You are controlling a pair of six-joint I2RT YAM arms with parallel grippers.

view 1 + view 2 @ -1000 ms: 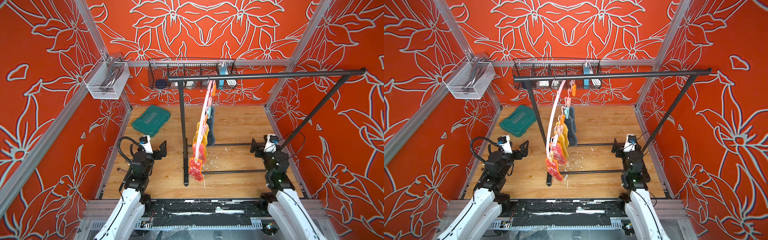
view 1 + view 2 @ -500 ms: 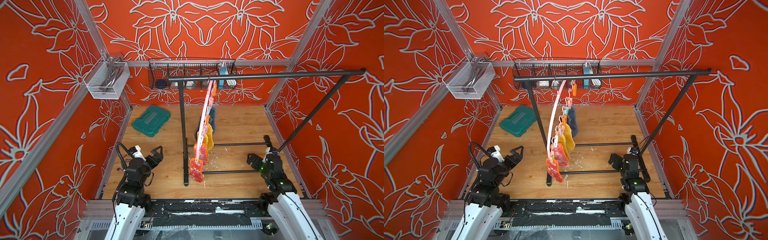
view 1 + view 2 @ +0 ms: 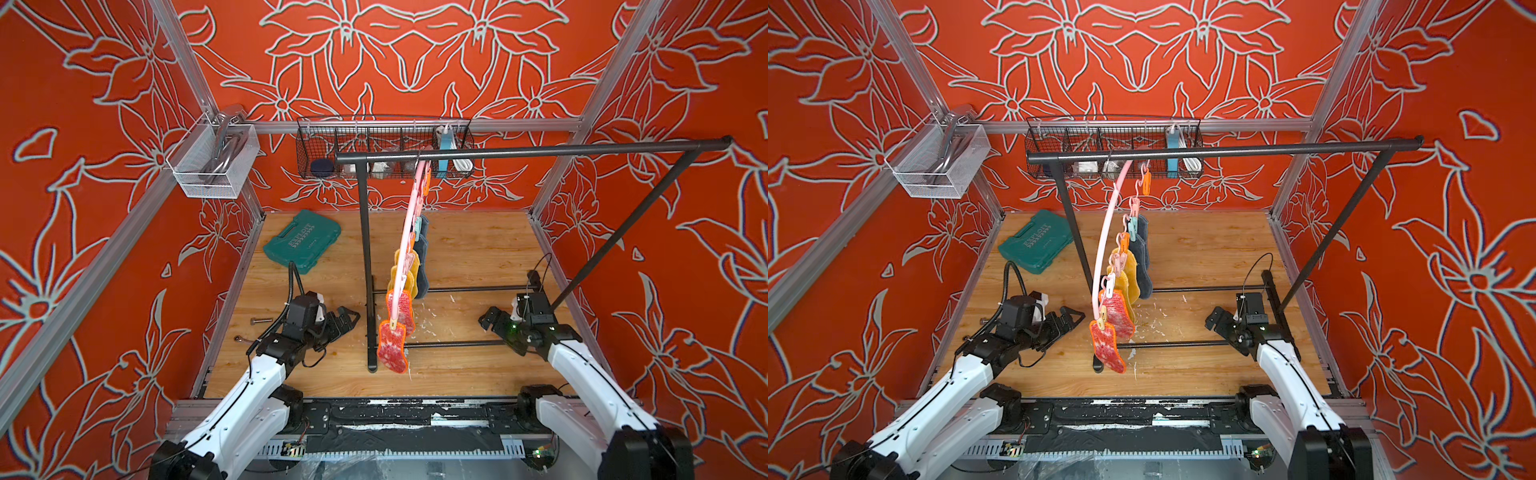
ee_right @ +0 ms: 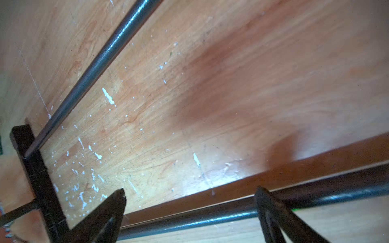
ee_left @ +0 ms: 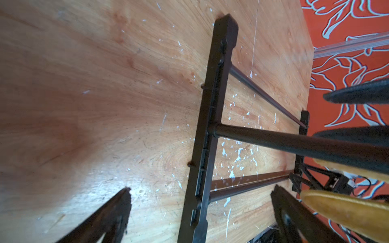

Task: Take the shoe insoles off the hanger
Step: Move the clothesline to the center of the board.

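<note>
A pink hanger hangs by its hook from the top bar of a black clothes rack that stands on a wooden desk inside a booth with orange flowered walls. The hanger is seen nearly edge-on in both top views. The shoe insoles are clipped along it with small coloured pegs and dangle above the desk. The mottled red insoles with orange rims are nearest the camera, the mustard yellow insoles are in the middle, and the dark grey insoles are farthest back.

The left end effector is low over the desk, just left of the rack's upright post and near the red insoles without touching them. It is released, its fingers spread wide and holding nothing. Its wrist view shows the rack's foot bar between the spread fingers, with the edges of a yellow and a grey insole off to one side.

The right end effector is low on the other side, over the rack's bottom rails and well apart from the insoles. It is also released and empty.

A green plastic case lies at the back left of the desk. A black wire basket hangs on the back wall.
</note>
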